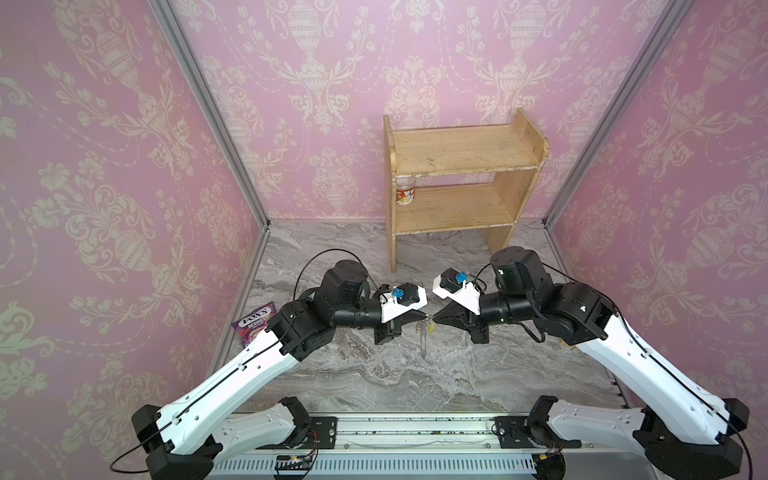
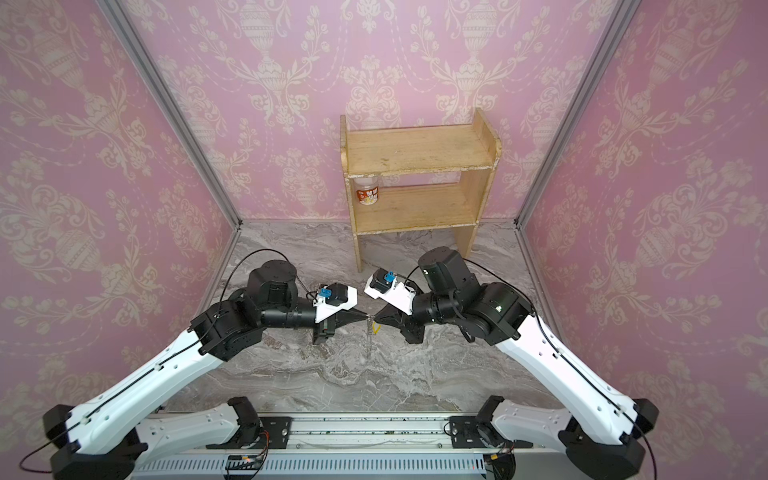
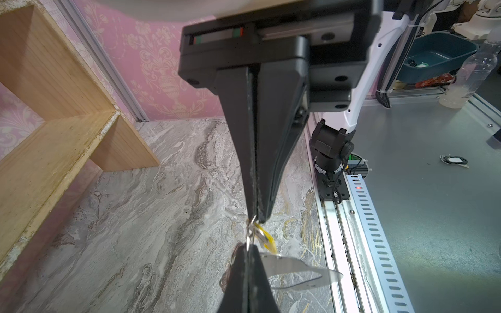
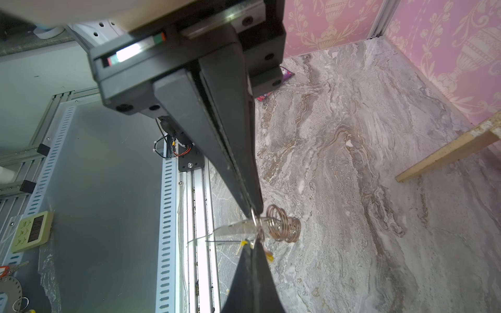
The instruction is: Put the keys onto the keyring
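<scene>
1. Both arms reach in over the grey-veined marble table point(image 1: 374, 374) and meet nose to nose above its middle, well clear of the stone.
2. The left gripper point(image 1: 420, 319) is clamped right down. Its long, tapered matte-black fingers point(image 3: 244, 135) press flat together with no gap, and a thin silver ring is nipped at the very tips.
3. The keys point(image 3: 267, 241) hang from the right gripper. A glossy yellow plastic tag dangles just off the right tips, between the two grippers. The small dark key itself is too small to pick out.
4. The right gripper point(image 1: 435, 320) is squeezed tight too, its wedge-shaped fingers closed to a seam. In the right wrist view its tips appear to pinch the small ring of the keys point(image 3: 295, 268).
5. The keyring is a flat, thin, silver-grey metal plate with a rounded outline and a cut-out, shiny enough to catch the light.
6. In both top views the plate hangs edge-on just below the meeting tips, off the table.
7. Its wire rings point(image 4: 284, 227) bunch up like a short coiled spring right beside the left tips.
8. Behind stands a pale, rough-edged two-tier wooden shelf point(image 1: 457, 153) against pink damask wallpaper.
9. A small jar point(image 1: 405, 193) sits at the left end of the shelf's lower tier.
10. A crinkly purple sweet packet point(image 1: 253, 322) lies flat on the marble beside the left arm.
</scene>
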You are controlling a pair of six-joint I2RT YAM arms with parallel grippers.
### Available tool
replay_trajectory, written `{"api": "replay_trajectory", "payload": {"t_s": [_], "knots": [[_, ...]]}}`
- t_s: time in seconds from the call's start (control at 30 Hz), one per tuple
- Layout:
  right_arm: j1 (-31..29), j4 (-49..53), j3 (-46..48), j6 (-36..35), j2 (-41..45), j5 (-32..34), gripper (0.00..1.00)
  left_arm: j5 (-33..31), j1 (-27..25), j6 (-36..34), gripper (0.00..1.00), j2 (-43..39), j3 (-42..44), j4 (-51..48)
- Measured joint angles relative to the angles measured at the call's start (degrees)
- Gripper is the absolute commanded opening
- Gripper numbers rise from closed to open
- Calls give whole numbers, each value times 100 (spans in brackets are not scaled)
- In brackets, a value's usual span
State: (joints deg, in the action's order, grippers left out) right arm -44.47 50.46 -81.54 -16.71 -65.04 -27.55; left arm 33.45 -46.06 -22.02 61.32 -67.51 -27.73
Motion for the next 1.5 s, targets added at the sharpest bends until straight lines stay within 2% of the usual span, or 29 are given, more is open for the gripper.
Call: {"api": "replay_trajectory", "payload": {"t_s": [0.57, 0.87, 1.5], "knots": [[-256, -20, 94, -146, 79, 175, 0, -457, -28, 39, 0, 251, -83, -323], [55, -136, 514, -63, 380, 350, 0, -509, -28, 46, 0, -201, 188, -35], [59, -778, 651, 372, 330, 337, 0, -509, -28, 120, 0, -197, 188, 133]]}}
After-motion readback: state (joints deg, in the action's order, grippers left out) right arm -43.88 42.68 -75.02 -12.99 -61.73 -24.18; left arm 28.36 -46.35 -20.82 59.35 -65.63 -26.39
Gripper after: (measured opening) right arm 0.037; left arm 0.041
